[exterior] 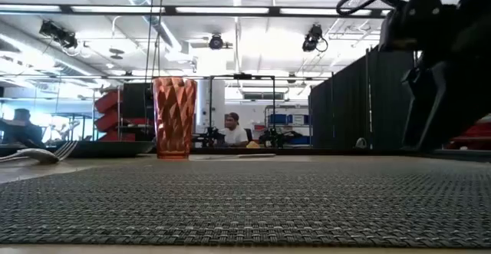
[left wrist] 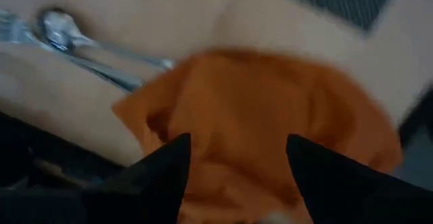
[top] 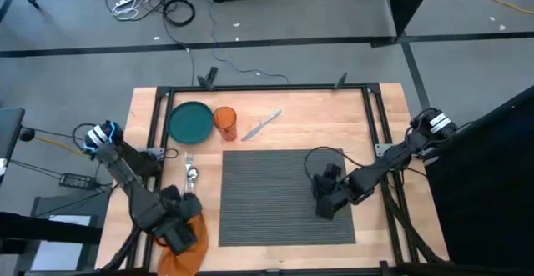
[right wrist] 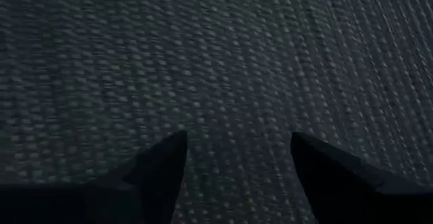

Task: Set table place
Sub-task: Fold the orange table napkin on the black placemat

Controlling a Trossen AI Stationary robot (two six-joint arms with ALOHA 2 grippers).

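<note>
While the left gripper (top: 185, 236) sits at the lower left of the overhead picture, right on the orange napkin (top: 188, 247), its fingers look spread apart with cloth between them, not clamped yet as far as I can tell. If it's grabbing the napkin, I'd pinch a thick fold and lift slowly, so it doesn't drag the fork (top: 189, 169) and spoon (top: 193, 176) lying just up from it.

Moving right, the teal plate (top: 190, 121), orange cup (top: 225, 122) and knife (top: 262, 125) are lined up along the upper part of the table (top: 275, 101), none of them on the placemat yet.

The placemat (top: 267, 197) fills the middle of the frame: dark grey, fine ribbed stripes, flat and square to the table edges, way bigger than the plate.

On its right side is the right gripper (top: 327, 203), low over the weave, fingers apart, holding nothing.
</note>
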